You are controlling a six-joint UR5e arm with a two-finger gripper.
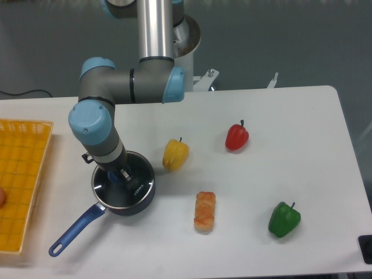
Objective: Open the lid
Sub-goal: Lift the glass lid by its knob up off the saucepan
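Glass lid (pixel 131 189) on saucepan (pixel 125 200); knob between jaws.
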